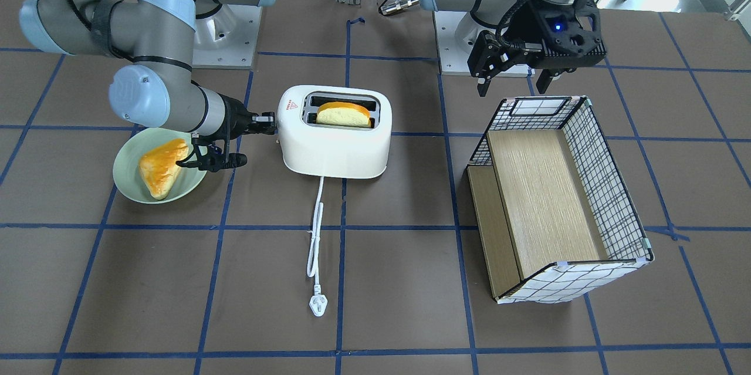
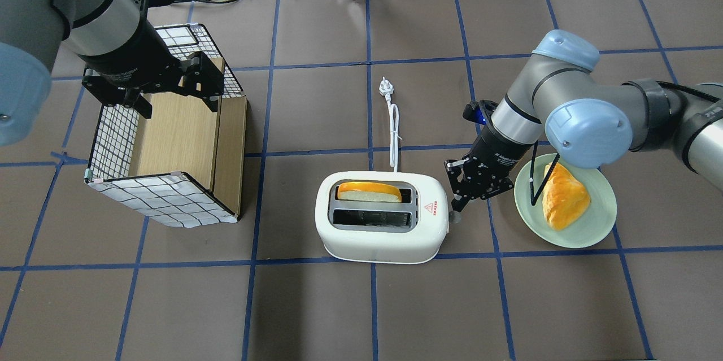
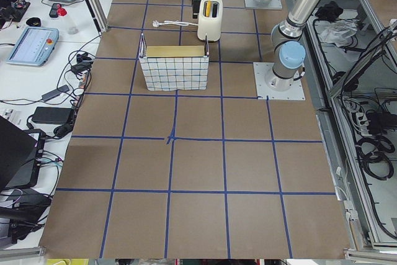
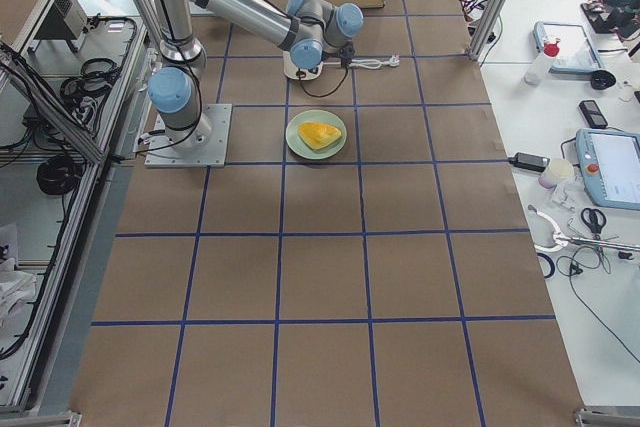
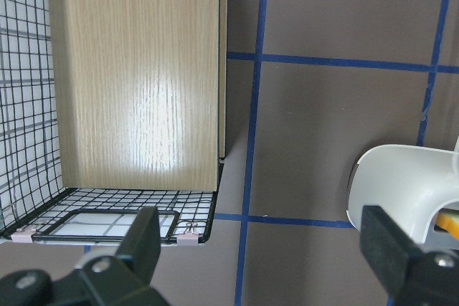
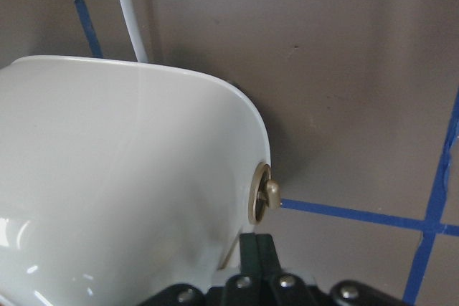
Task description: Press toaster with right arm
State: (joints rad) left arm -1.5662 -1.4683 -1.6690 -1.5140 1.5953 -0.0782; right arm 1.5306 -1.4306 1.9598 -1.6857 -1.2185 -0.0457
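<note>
The white toaster (image 1: 334,146) stands mid-table with a bread slice (image 1: 344,115) in one slot; it also shows in the overhead view (image 2: 381,236). My right gripper (image 1: 267,122) is shut and empty, its tips against the toaster's end face. In the overhead view it (image 2: 454,208) sits at the toaster's right end. The right wrist view shows the closed fingers (image 6: 256,256) just below a round beige knob (image 6: 267,193) on the toaster (image 6: 122,170). My left gripper (image 1: 516,78) is open and empty above the wire basket (image 1: 604,187).
A green plate (image 1: 126,169) with a piece of bread (image 1: 161,169) lies under the right wrist. The toaster's white cord (image 1: 317,234) runs to a plug (image 1: 318,304). The basket (image 2: 164,197) holds a wooden insert.
</note>
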